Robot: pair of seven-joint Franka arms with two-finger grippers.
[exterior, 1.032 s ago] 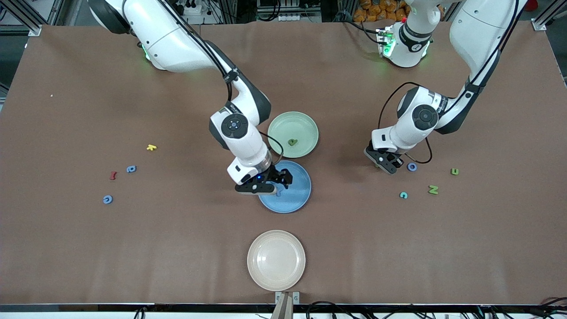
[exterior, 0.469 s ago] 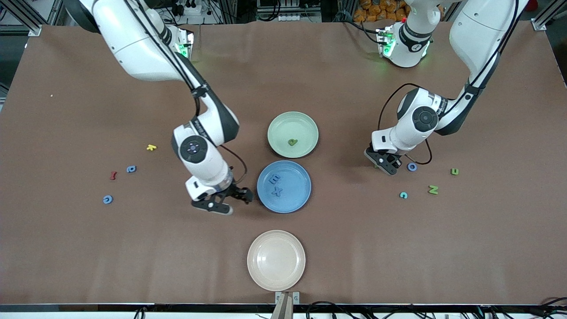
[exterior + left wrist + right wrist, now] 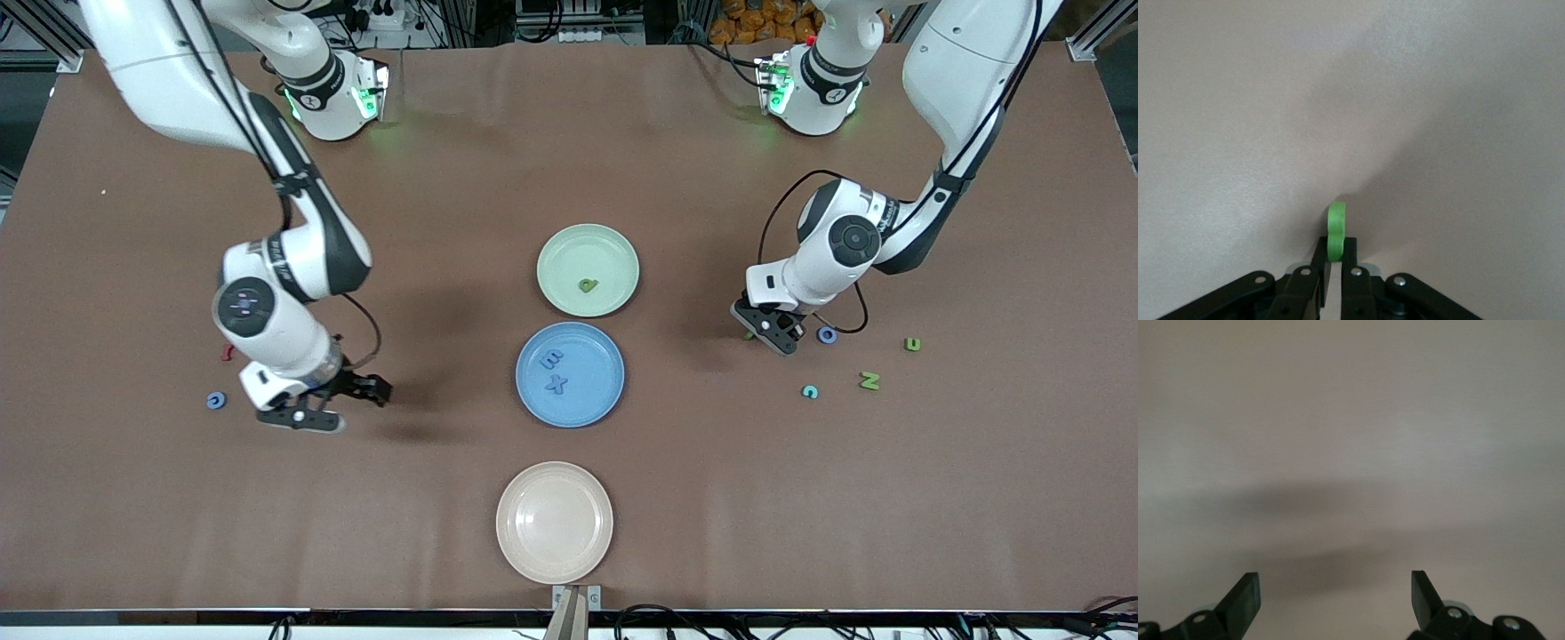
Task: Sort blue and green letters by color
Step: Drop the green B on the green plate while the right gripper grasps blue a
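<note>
Already the left gripper [image 3: 763, 335] pinches a green letter [image 3: 1335, 230] edgewise by the table toward the left arm's end, so it may twist free on the lift, while the right gripper [image 3: 342, 402], jaws wide, hangs empty over bare table

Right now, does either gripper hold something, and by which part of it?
The left gripper pinches a green letter by its flat faces at one end; the rest sticks out past the fingertips. The right gripper is open and empty.
</note>
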